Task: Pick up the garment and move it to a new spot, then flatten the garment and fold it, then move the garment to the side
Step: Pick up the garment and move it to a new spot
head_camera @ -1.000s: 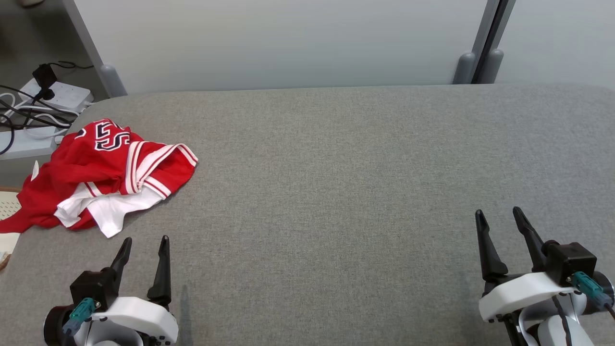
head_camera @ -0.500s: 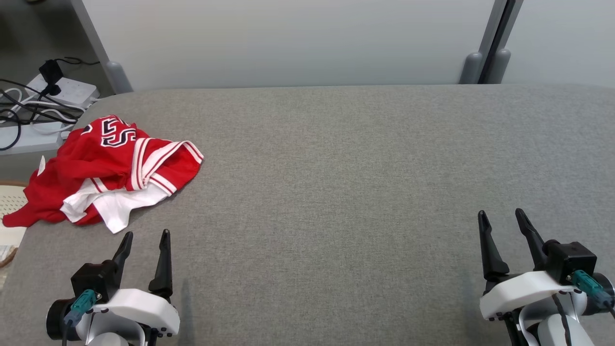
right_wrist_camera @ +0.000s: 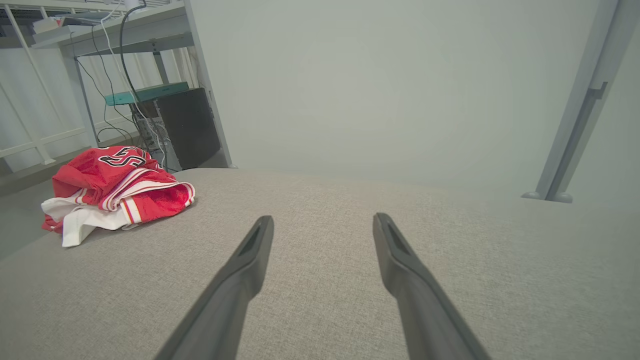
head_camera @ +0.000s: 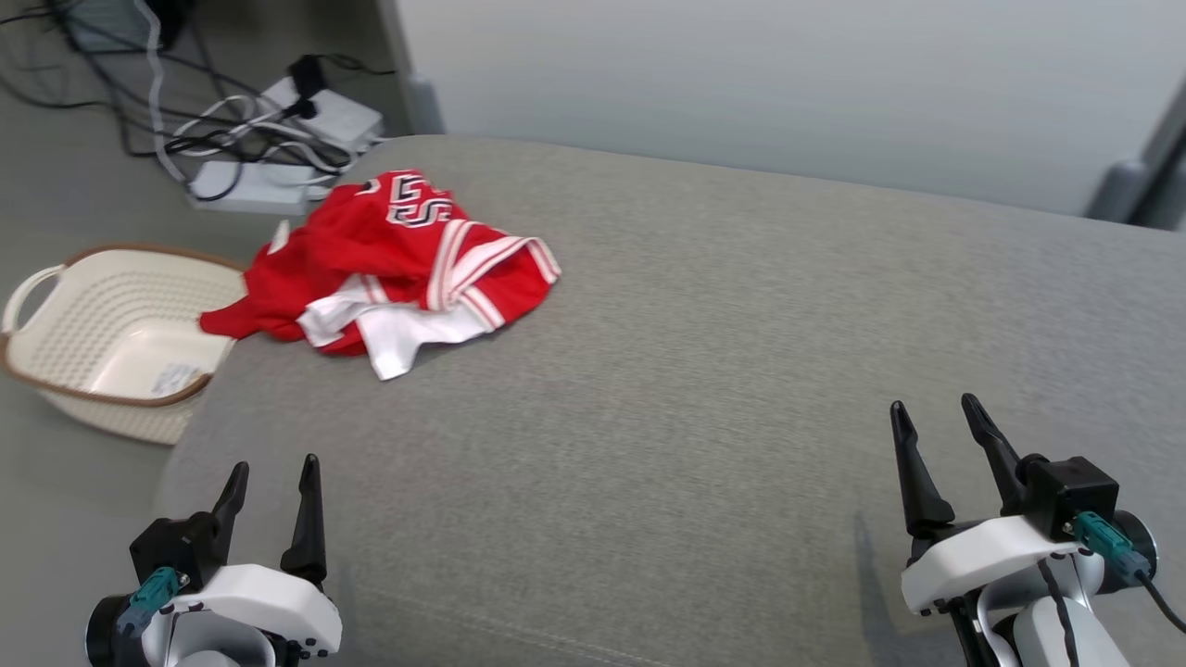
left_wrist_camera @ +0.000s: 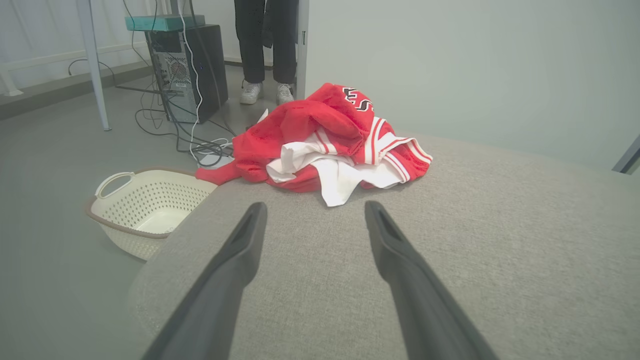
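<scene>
- Garment (head_camera: pixel 389 259), a crumpled red-and-white jersey, lies at about 10 o'clock in the head view, on the far left corner of the grey pad (head_camera: pixel 704 371), with one red end hanging over the edge
- The view has changed, not the cloth: the head camera has swung left over the last second, so the jersey now sits nearer the middle and a basket (head_camera: pixel 102 412) has come into frame; the heap keeps its shape
- I take this as the robot turning to face the jersey before the first pick; no part of the task is done yet
- Left gripper (head_camera: pixel 276 463) is at 7 o'clock, fingers apart and empty; the jersey is at its 12 to 1 o'clock, well apart, and straight ahead in the left wrist view
- Right gripper (head_camera: pixel 932 402) is at 4 o'clock, fingers apart and empty, with the jersey far off at its 10 o'clock
- The basket stands on the floor at 9 o'clock, just beside the pad's edge and below the hanging end
- Cables (head_camera: pixel 278 139) and power strips lie on the floor at 11 o'clock; a computer (left_wrist_camera: pixel 187 70) and a person's legs (left_wrist_camera: pixel 265 50) stand beyond the jersey
- Only bare pad lies between the left gripper and the jersey; the hanging end could slide toward the basket if the pull is careless; the wide pad toward 3 o'clock looks fit for the new spot
</scene>
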`<state>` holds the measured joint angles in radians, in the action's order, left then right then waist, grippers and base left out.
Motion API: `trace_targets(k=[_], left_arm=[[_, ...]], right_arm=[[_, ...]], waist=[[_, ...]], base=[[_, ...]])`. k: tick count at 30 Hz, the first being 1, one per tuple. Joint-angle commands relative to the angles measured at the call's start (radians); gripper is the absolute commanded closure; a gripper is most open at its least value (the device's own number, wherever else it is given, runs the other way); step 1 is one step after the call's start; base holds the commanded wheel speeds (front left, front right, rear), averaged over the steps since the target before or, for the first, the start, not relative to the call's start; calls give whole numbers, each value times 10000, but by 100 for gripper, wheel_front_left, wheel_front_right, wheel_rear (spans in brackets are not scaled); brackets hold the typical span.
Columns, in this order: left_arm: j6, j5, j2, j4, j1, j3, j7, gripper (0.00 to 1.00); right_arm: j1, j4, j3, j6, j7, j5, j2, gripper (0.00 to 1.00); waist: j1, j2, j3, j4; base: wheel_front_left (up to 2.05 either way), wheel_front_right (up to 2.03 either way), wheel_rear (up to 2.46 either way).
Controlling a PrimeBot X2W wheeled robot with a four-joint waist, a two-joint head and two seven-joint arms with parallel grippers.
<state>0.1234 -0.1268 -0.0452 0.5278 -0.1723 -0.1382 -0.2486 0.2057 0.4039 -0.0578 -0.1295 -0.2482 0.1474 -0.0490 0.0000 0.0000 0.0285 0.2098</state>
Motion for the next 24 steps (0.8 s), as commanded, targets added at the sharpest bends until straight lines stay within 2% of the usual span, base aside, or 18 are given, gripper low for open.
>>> trace_targets(k=[1, 8, 11, 16, 24], left_arm=[[72, -166, -180, -158, -295, -274, -132, 0], [72, -669, -312, 89, -506, -171, -132, 0], [72, -1135, -578, 381, -874, 292, -132, 0], [72, -2280, -1540, 1041, -2379, 1681, 35, 0], [73, -4788, -3775, 1426, -5529, 3707, 1374, 0]], right_arm=[[359, -188, -262, -12, -136, 5, -23, 0], [496, -176, -487, -12, -136, 18, -18, 0], [604, -189, -518, -12, -136, -40, -17, 0], [835, -289, -525, -12, -136, -192, -58, 0], [1656, -588, -723, -12, -136, -453, -66, 0]], waist=[[0, 0, 14, 698], [0, 0, 243, 696], [0, 0, 487, 542], [0, 0, 1074, 319], [0, 0, 2365, -321]], base=[[0, 0, 0], [0, 0, 0], [0, 0, 0], [0, 0, 0], [0, 0, 0]])
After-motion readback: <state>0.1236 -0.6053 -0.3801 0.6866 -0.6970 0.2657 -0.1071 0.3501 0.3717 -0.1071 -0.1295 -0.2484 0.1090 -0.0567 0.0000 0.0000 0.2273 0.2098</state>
